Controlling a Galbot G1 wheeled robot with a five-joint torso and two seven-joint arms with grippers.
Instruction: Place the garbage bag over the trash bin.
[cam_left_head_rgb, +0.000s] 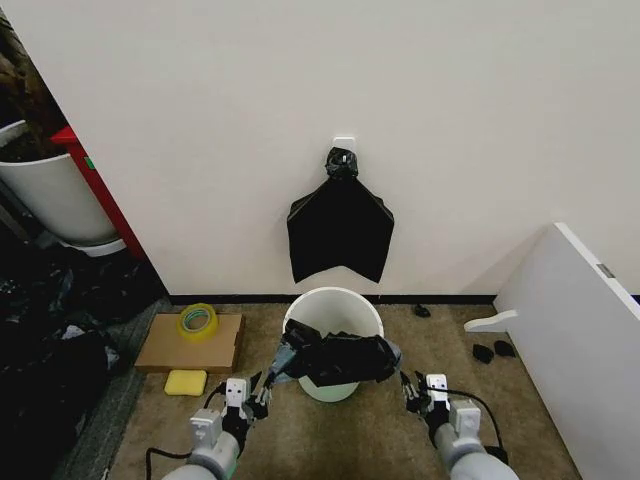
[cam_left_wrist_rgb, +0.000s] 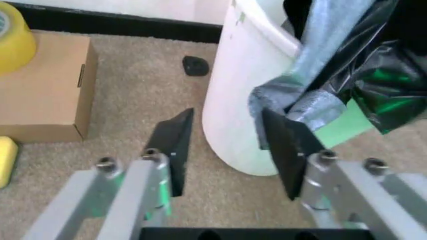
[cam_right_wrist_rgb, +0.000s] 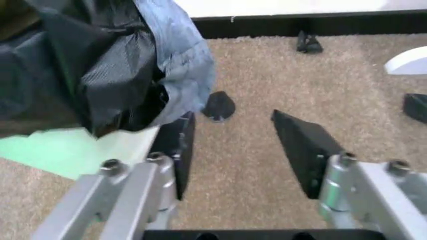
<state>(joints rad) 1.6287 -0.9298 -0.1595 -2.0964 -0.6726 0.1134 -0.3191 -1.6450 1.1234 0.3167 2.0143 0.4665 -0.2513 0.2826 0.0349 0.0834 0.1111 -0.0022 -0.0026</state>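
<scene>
Left gripper (cam_left_head_rgb: 262, 391): well above carpet, just beside near-left side of bin; jaws apart, nothing between them. Left wrist view: one finger (cam_left_wrist_rgb: 288, 150) close under a hanging fold of the bag, contact not clear.
Right gripper (cam_left_head_rgb: 407, 392): well above carpet at near-right of bin; jaws apart, empty. Right wrist view: one finger (cam_right_wrist_rgb: 175, 150) beside the bag's drooping edge.
Garbage bag (cam_left_head_rgb: 335, 358): crumpled black, draped across near rim of bin, hanging down its front; not spread over the opening.
Trash bin (cam_left_head_rgb: 325, 304): upright on carpet near wall; far part of the opening uncovered, inside looks white and bare.
Head and wrist views: small dark scraps (cam_left_wrist_rgb: 195, 65) on carpet beyond the bin.
Left side: flat cardboard box (cam_left_head_rgb: 190, 347) with yellow tape roll (cam_left_head_rgb: 198, 321) on top; yellow sponge (cam_left_head_rgb: 186, 382) just in front.
Wall behind: flat black bag bundle (cam_left_head_rgb: 340, 228) hanging from white hook (cam_left_head_rgb: 344, 143).
</scene>
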